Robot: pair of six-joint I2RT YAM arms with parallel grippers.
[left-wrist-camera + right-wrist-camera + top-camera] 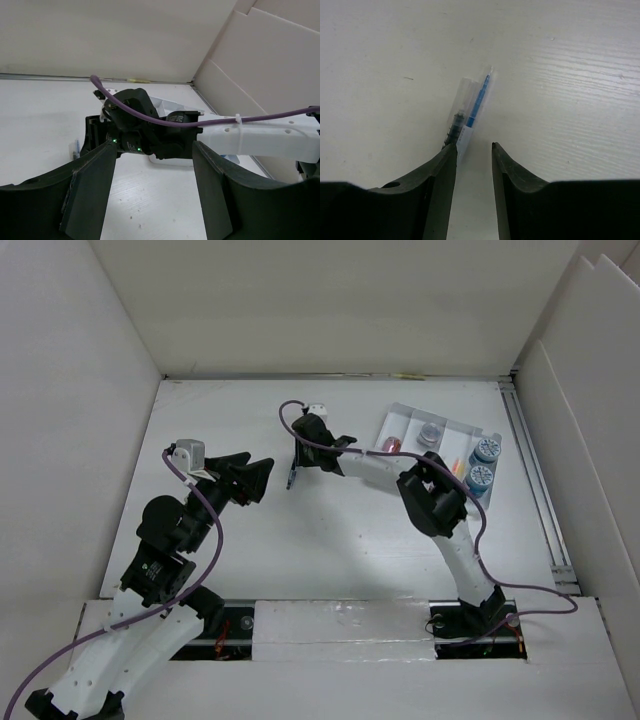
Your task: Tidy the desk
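Note:
The desk (330, 540) is a plain white tabletop between white panel walls. A blue pen in a clear wrapper (476, 102) lies on it; in the top view the pen (292, 480) lies near the middle. My right gripper (472, 147) is open just above the pen's near end, and its left fingertip (451, 150) covers that end. In the top view the right gripper (298, 464) points down at the pen. My left gripper (260, 481) is open and empty just left of the pen. In the left wrist view, the left gripper (152, 192) faces the right arm's wrist (135, 125).
A small white compartmented tray (440, 416) stands at the back right. It holds a pink item (390, 444), a grey cap (430, 434) and two blue-capped bottles (483, 464). A metal rail (535, 490) runs along the right edge. White walls close in the left, back and right.

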